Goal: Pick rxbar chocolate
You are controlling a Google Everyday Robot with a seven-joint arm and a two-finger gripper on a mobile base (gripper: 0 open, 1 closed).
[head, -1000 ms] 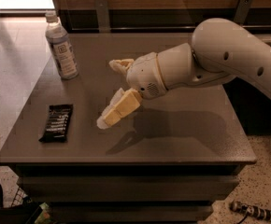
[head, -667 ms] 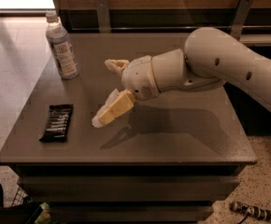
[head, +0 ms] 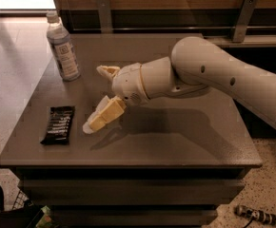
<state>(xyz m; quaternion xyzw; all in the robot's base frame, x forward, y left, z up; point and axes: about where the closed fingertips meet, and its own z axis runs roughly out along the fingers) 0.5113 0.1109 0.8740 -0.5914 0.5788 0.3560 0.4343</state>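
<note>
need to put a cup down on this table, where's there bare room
Bare tabletop runs along the front edge, from the black snack bar to the right corner, in front of the arm. The left side is crowded: the bottle, the bar, and the open pincer just right of them, over the left-middle.

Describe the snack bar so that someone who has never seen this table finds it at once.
Start at the dark table and go to its near left corner in the camera view. There a snack bar lies, left of the open tool. It alone is black and flat; the bottle behind it is clear and upright.
</note>
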